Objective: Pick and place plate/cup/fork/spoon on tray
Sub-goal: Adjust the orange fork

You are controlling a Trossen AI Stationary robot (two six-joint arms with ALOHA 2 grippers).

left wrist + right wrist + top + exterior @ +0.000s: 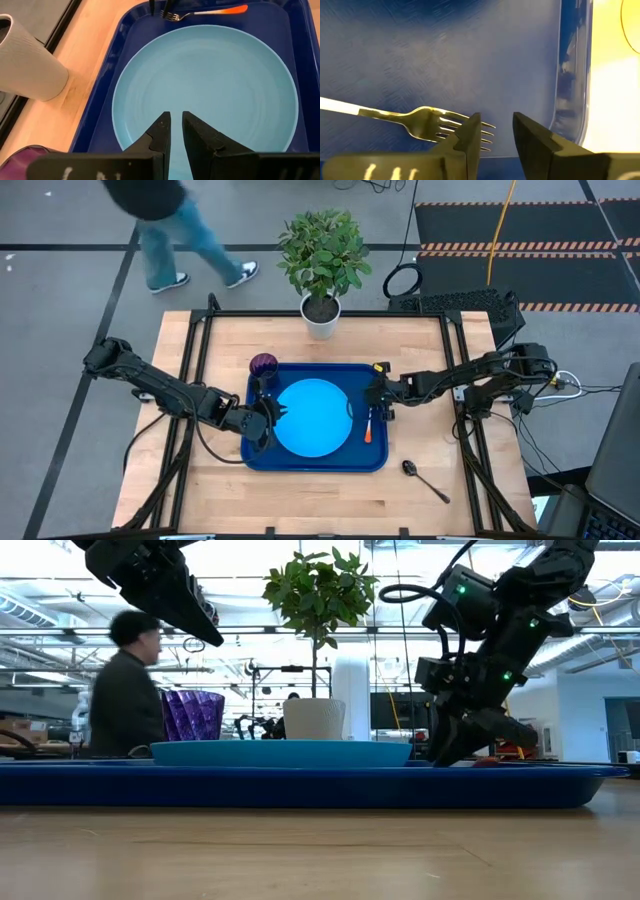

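Spoon [424, 481] lies on the table off the tray's [315, 461] near right corner. Plate [313, 417] sits mid-tray. Fork [368, 425] lies by the tray's right rim, tines far. Right gripper [378, 397] hangs above the tines, jaws parted, empty. Left gripper [270, 418] sits at the plate's left edge, jaws a narrow slit, empty. Cup [263, 365] stands at the far left corner.

Tray [420, 60] blue plastic, finely textured, glossy rim. Plate [210, 85] smooth matt plastic. Fork [427, 125] shiny metal tines. Table [420, 500] light wood. Cup [192, 714] translucent purple.
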